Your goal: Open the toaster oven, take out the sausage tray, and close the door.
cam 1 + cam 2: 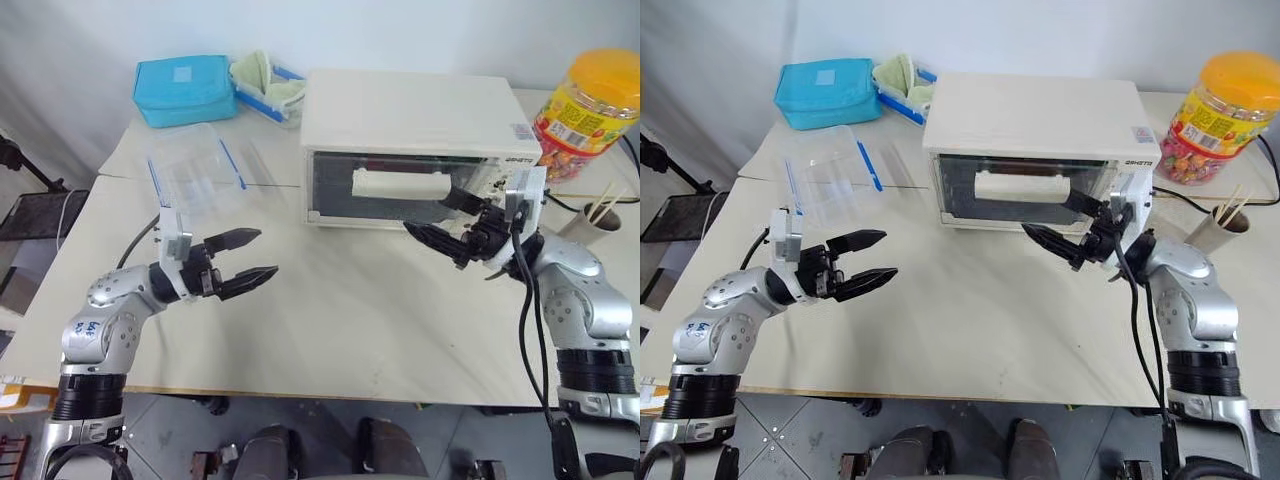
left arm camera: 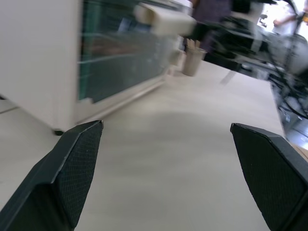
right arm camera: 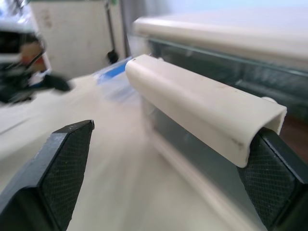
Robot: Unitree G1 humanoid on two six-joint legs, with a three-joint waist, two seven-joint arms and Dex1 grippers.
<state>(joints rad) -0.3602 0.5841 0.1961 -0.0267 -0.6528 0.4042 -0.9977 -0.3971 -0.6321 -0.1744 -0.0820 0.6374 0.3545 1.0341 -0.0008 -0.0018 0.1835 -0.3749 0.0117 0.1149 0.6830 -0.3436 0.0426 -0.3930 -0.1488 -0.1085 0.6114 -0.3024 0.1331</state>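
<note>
The white toaster oven [image 1: 420, 125] stands at the back of the table, and its glass door [image 1: 345, 190] is shut. The wide white bar handle [image 3: 192, 108] runs across the upper part of the door. My right gripper [image 1: 445, 217] is open just in front of the handle's right end, one finger [image 3: 274, 180] right beside that end and the other finger [image 3: 60, 168] out over the table. Well left of the oven, my left gripper [image 1: 266, 252] hangs open above the tabletop with nothing in it. The sausage tray is hidden behind the dark glass.
A clear plastic container with blue clips [image 1: 195, 175] lies behind the left gripper. A blue pouch [image 1: 185, 90] and a box with green cloth [image 1: 265, 80] sit at the back left. A yellow-lidded candy jar [image 1: 590, 110] and a paper cup of sticks [image 1: 590, 225] stand right of the oven.
</note>
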